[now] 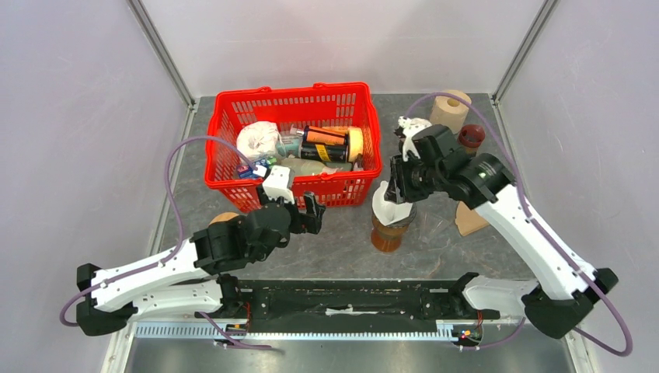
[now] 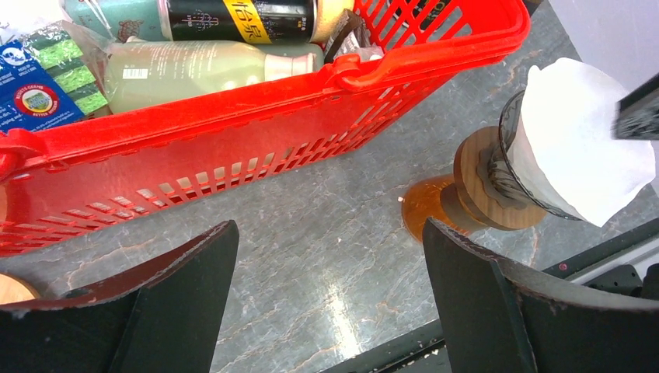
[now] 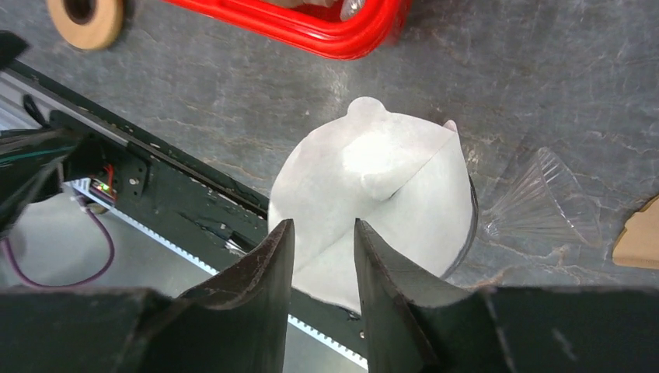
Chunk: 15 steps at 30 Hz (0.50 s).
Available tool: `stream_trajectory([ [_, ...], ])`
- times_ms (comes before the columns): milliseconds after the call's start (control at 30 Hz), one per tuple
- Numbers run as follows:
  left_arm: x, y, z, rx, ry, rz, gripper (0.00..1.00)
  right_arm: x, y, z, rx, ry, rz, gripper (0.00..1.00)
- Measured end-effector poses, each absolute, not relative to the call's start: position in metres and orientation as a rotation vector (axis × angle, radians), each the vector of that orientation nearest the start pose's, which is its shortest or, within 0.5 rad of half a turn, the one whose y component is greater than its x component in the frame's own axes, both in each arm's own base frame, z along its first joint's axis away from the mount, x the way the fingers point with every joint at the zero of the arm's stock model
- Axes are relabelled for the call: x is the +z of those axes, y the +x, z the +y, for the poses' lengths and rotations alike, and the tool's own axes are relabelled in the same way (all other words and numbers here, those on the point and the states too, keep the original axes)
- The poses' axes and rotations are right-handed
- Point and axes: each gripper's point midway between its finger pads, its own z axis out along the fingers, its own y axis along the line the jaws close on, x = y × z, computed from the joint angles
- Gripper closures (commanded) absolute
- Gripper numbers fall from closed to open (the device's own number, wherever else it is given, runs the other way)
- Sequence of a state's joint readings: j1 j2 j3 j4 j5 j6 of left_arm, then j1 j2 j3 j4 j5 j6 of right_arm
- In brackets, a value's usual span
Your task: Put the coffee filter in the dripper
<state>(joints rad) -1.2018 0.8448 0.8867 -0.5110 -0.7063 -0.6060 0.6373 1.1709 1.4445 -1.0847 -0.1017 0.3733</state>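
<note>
White coffee filter (image 3: 373, 179) resting on top of the glass dripper (image 2: 505, 167) at centre right of the top view, right fingers (image 3: 325, 229) slightly apart over its near edge, left fingers (image 2: 330, 228) spread wide, empty, above the grey desk (image 1: 435, 249) beside the red basket (image 1: 292, 101)

Grey marbled tabletop (image 1: 342, 249); pale lilac walls (image 1: 78, 116) enclose it; metal corner posts (image 1: 160, 50).

The filter (image 2: 579, 132) sits in the dripper (image 2: 497, 179), just before the basket's (image 1: 291, 95) right corner. A roll (image 1: 451, 111) stands behind them, rightward.
</note>
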Motion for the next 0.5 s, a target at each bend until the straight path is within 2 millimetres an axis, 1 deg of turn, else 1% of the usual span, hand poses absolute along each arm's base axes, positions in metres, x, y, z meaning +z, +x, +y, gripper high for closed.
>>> stream_trajectory([
  [133, 0.25, 0.186, -0.214, -0.49, 0.14, 1.946, 0.06, 0.244, 0.207, 0.196, 0.549, -0.382, 2.525, 0.67],
  [233, 0.249, 0.185, -0.213, -0.488, 0.139, 1.948, 0.06, 0.226, 0.205, 0.192, 0.515, -0.38, 2.577, 0.69],
  [433, 0.249, 0.185, -0.211, -0.483, 0.136, 1.948, 0.06, 0.211, 0.203, 0.188, 0.468, -0.381, 2.616, 0.74],
  [500, 0.249, 0.186, -0.21, -0.48, 0.133, 1.946, 0.06, 0.205, 0.203, 0.188, 0.449, -0.387, 2.629, 0.75],
])
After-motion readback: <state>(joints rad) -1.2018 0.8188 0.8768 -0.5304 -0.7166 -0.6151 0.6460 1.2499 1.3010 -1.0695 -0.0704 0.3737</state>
